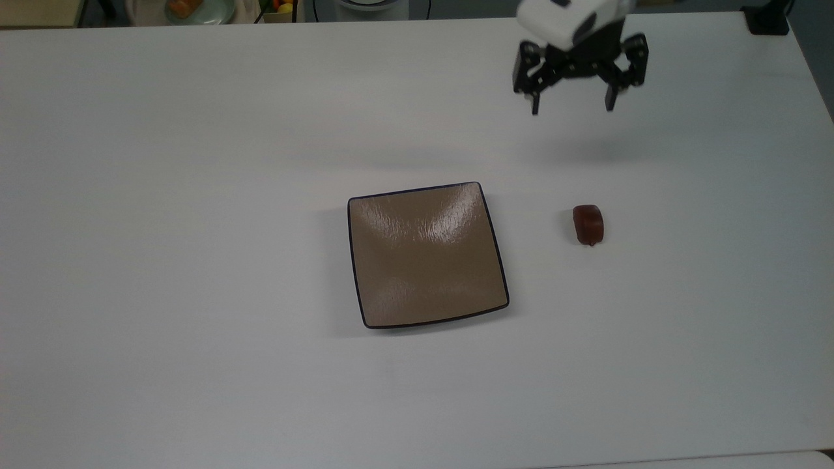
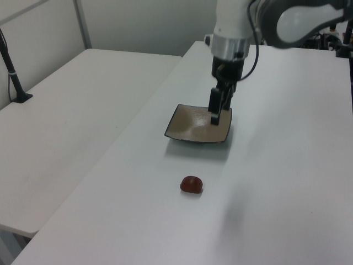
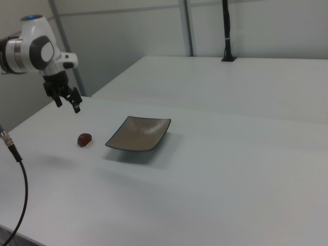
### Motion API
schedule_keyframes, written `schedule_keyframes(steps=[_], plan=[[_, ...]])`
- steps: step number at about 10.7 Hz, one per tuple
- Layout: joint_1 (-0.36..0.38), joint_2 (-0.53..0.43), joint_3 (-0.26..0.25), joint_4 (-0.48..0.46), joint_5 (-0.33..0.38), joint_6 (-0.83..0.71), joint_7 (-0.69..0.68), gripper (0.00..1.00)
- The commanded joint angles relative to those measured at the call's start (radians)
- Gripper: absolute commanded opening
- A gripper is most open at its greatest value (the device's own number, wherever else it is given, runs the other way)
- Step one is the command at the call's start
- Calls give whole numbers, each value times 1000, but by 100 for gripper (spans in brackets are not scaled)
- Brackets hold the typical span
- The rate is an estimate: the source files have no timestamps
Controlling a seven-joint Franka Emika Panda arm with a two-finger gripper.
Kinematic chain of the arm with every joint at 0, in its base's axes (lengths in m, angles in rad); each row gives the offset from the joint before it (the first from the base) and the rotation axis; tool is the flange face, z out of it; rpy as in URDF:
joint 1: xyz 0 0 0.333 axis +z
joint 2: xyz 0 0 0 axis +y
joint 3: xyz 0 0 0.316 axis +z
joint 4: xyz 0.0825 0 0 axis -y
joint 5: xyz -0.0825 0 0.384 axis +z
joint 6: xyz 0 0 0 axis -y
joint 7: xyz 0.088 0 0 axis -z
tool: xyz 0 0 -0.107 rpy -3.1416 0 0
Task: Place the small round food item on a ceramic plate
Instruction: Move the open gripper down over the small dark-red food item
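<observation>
Top view: the gripper (image 1: pixel 572 107) hangs high over the table (image 1: pixel 195 195) with its fingers spread wide and nothing in them. The food (image 1: pixel 588 225) lies on the table to the top view's right of the plate (image 1: pixel 427 254), apart from it. It is tiny, so the fingers could miss it or knock it away.

Left view: the food (image 2: pixel 191 184) looks dark red, shiny and round. It might roll if pushed.

Right view: the food (image 3: pixel 84 139) sits just beside the plate (image 3: pixel 139 133), below the gripper (image 3: pixel 67 104).
</observation>
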Motion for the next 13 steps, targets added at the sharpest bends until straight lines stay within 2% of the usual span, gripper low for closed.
schedule_keyframes(steps=[1,8,13], plan=[[38,122,-5,52,-45,71,51,100],[79,291,-5,53,-154,304,159,100],[79,346,-3,53,-194,387,157,100]])
